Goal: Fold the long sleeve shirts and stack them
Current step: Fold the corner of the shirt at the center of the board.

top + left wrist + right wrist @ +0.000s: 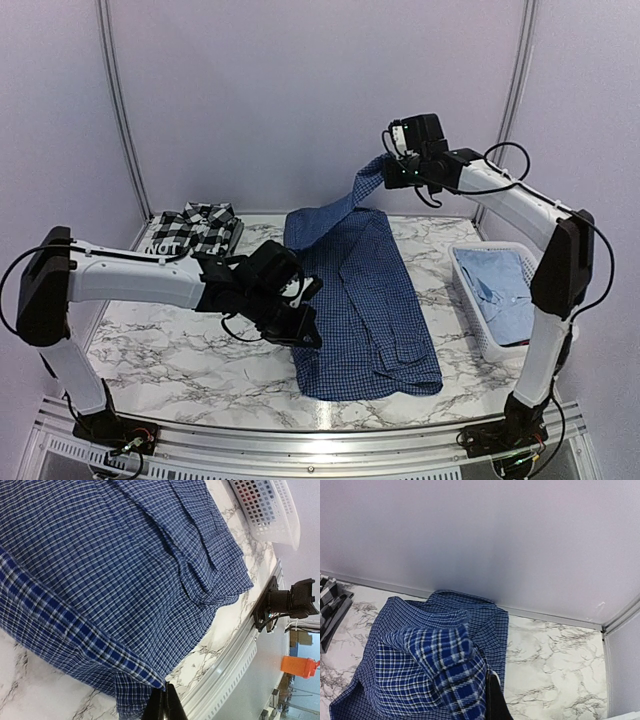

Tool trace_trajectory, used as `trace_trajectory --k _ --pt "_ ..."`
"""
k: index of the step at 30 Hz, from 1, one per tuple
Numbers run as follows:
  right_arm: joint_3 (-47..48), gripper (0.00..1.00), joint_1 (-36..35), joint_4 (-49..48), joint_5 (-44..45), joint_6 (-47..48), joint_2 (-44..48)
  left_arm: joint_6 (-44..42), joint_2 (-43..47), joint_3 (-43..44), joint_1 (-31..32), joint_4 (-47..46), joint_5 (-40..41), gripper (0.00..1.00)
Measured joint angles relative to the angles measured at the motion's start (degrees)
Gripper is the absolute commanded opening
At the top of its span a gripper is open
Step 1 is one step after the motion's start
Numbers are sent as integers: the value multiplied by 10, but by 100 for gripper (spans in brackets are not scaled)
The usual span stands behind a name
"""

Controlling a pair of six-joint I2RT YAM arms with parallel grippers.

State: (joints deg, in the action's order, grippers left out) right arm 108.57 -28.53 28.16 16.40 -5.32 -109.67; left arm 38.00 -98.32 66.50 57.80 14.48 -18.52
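Note:
The dark blue checked shirt lies spread along the middle of the marble table. My left gripper is shut on its near left hem, low at the table. My right gripper is shut on a sleeve and holds it high above the shirt's far end; the sleeve cuff hangs from it. The black-and-white plaid shirt lies folded at the far left. The pale blue shirt lies in the white basket on the right.
The basket stands at the table's right edge and shows in the left wrist view. A metal rail runs along the near edge. The back wall rises just behind the shirt.

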Motion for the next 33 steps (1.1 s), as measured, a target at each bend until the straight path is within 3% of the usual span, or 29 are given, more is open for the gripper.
trace_trajectory --k 10,22,27,31,33 --pt "-72 0 67 -3 9 -4 61 -40 -85 96 19 25 -61 0" --pt "-73 0 82 -3 4 -4 63 -55 -111 117 22 49 -97 1" --pt "-77 0 82 -3 -11 -5 63 -57 -127 124 22 53 -101 17" --pt "-84 0 82 -3 -25 -6 63 -60 -132 126 22 54 -104 38" --pt "-86 0 82 -3 -30 -7 63 -60 -133 129 23 55 -103 39"
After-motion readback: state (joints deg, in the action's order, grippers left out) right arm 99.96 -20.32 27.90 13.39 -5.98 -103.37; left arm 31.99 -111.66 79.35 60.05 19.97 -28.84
